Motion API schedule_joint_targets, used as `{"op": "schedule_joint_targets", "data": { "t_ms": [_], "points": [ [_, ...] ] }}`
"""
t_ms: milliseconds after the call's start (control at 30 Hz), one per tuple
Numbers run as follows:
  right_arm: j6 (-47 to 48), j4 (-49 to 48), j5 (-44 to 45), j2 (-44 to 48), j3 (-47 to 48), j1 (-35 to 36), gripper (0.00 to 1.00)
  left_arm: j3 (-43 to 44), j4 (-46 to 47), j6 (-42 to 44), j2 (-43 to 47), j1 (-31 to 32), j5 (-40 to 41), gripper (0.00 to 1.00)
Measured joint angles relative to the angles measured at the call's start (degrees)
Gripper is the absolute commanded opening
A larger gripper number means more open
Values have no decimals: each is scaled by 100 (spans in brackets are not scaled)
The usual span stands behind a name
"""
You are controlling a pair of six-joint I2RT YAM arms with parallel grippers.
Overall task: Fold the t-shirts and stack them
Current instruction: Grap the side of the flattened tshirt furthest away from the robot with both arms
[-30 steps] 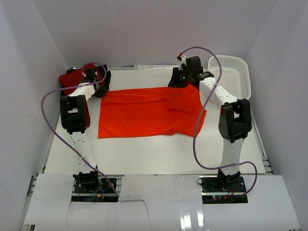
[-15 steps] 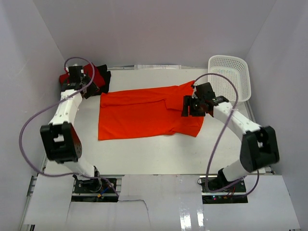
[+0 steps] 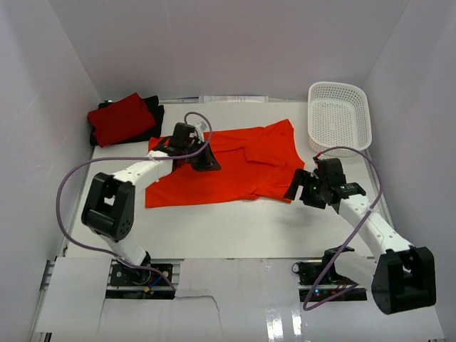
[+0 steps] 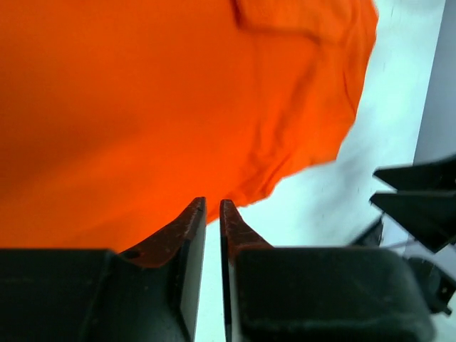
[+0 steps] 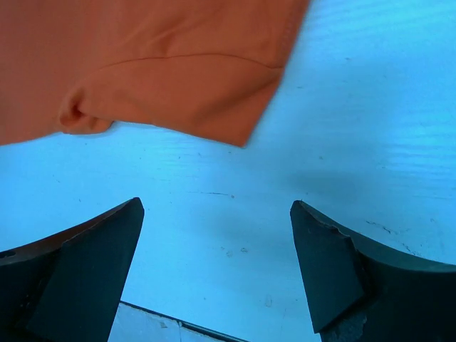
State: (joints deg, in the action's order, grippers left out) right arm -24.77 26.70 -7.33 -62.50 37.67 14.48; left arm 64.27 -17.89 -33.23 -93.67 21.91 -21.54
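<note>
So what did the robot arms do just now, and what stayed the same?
The left end effector swung from the red shirt at the far left corner to over the orange shirt. The right end effector pulled back from the orange shirt's far edge to its near right corner and opened wide, holding nothing. The orange shirt's right side now lies differently. The red shirt and basket stayed put.

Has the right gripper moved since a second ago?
Yes. The right gripper was at the far edge of the table, level with the white basket; now it sits nearer the arm bases, by the orange t-shirt's near right corner, jaws wide open.
</note>
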Motion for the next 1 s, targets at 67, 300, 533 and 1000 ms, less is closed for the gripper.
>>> {"op": "schedule_joint_targets", "data": {
  "t_ms": [67, 300, 533, 1000],
  "points": [
    [-140, -133, -260, 321, -352, -358, 91, 83, 153, -85, -415, 380, -219, 23],
    [-376, -1051, -1233, 319, -935, -1113, 91, 708, 881, -448, -1290, 1040, -848, 22],
    [-544, -2055, -1910, -411, -1353, -1360, 91, 787, 1298, -734, -1593, 1165, -1008, 20],
    [-675, -3742, -3067, -1572, -1342, -1368, 92, 315, 1665, -820, -1770, 1272, -931, 19]
  ]
}}
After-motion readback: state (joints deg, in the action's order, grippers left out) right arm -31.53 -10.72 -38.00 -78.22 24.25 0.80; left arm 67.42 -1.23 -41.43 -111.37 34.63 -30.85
